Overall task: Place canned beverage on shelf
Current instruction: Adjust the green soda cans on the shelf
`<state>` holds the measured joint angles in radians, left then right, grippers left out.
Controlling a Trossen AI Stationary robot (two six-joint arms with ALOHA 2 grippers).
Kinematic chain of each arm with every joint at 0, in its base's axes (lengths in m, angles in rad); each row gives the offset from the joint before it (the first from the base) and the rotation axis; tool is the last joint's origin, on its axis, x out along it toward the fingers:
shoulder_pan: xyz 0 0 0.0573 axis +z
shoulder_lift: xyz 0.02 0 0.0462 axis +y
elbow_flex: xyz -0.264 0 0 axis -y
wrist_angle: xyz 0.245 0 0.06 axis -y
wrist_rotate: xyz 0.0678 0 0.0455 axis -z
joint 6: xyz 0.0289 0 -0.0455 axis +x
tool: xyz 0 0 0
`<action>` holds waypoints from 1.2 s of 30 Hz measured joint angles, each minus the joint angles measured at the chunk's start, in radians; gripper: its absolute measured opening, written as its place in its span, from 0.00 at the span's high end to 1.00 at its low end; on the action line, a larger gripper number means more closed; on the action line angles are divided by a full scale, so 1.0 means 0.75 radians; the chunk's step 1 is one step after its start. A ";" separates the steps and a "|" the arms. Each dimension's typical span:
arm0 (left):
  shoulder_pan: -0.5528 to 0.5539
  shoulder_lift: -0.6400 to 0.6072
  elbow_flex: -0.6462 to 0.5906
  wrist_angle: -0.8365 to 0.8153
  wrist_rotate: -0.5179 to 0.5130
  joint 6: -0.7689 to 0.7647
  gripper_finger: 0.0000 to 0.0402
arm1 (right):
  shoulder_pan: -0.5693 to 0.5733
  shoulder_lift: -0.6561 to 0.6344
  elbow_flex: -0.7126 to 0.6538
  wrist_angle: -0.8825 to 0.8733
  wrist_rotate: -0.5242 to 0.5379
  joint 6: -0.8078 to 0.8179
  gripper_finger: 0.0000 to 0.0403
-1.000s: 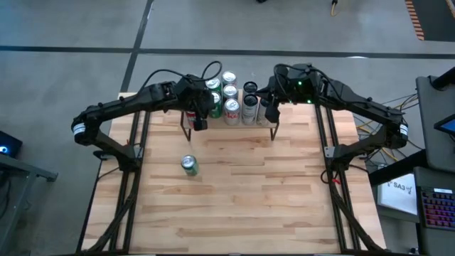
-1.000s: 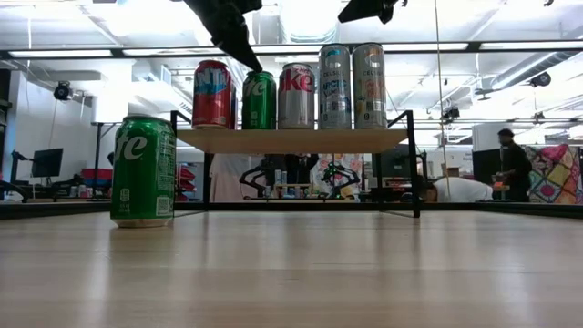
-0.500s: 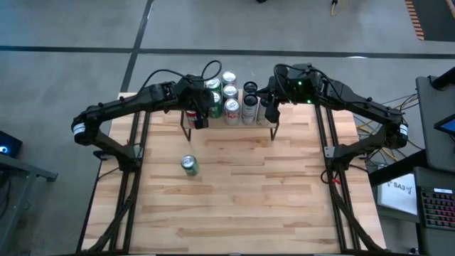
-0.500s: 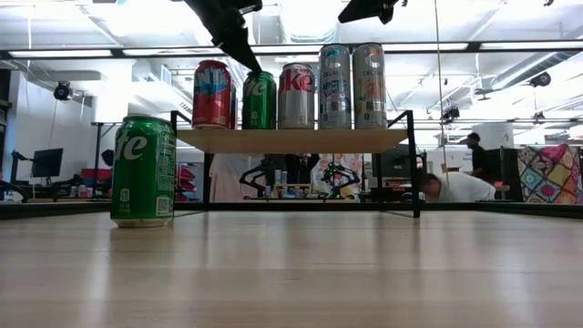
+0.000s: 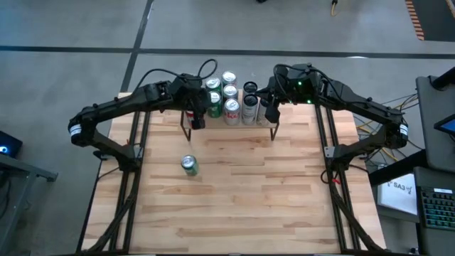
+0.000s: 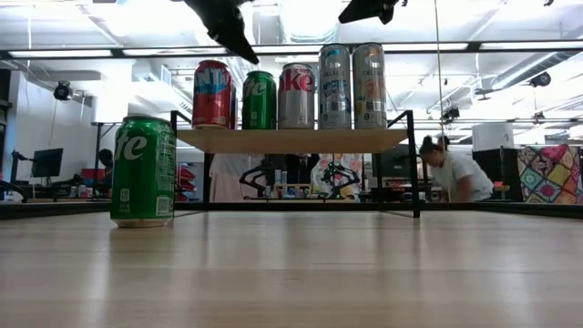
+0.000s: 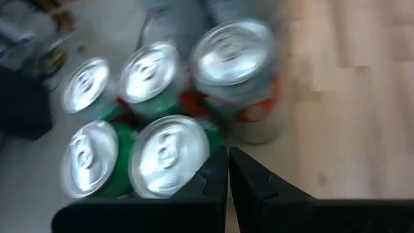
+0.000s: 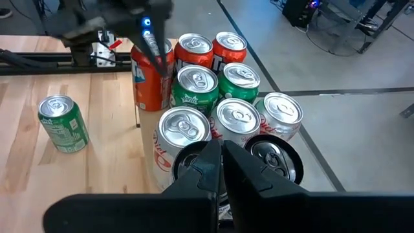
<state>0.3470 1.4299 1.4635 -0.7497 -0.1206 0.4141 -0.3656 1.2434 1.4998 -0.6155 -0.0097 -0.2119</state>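
Observation:
The shelf (image 6: pixel 291 139) is a small wood board on black legs at the table's far middle (image 5: pixel 234 126). Several cans (image 6: pixel 296 96) stand upright on it in a tight cluster (image 8: pixel 213 97). A loose green can (image 5: pixel 188 165) stands upright on the tabletop, nearer than the shelf and left of it (image 6: pixel 143 171). My left gripper (image 5: pixel 198 121) is shut and hovers just above the cluster's left cans (image 7: pixel 228 162), its tips slanting down (image 6: pixel 250 56). My right gripper (image 5: pixel 270 112) is shut and hangs higher over the cluster's right end (image 8: pixel 220 158).
Bare tabletop (image 5: pixel 242 192) stretches from the shelf to the near edge, with only the loose green can on it. Black arm frames (image 5: pixel 131 178) run along both table sides. A person (image 6: pixel 451 173) bends over in the room beyond the table.

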 joint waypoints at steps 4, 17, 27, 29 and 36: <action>0.000 -0.018 0.000 -0.041 0.200 0.063 1.00 | 0.000 0.000 0.000 0.000 0.000 -0.001 0.98; 0.002 0.066 -0.016 -0.036 0.032 0.053 1.00 | 0.000 0.000 0.000 0.000 0.001 0.003 0.98; 0.008 0.069 -0.016 -0.007 -0.085 0.015 1.00 | -0.001 0.000 0.000 0.000 0.002 0.003 0.98; 0.009 0.069 -0.017 -0.007 -0.092 0.014 1.00 | -0.001 0.000 0.000 -0.001 0.002 0.003 0.98; 0.009 0.072 -0.017 -0.006 -0.094 0.013 1.00 | -0.001 0.000 0.000 -0.001 0.002 0.004 0.98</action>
<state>0.3534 1.4841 1.4509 -0.7540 -0.1913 0.4236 -0.3660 1.2434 1.4998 -0.6159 -0.0086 -0.2092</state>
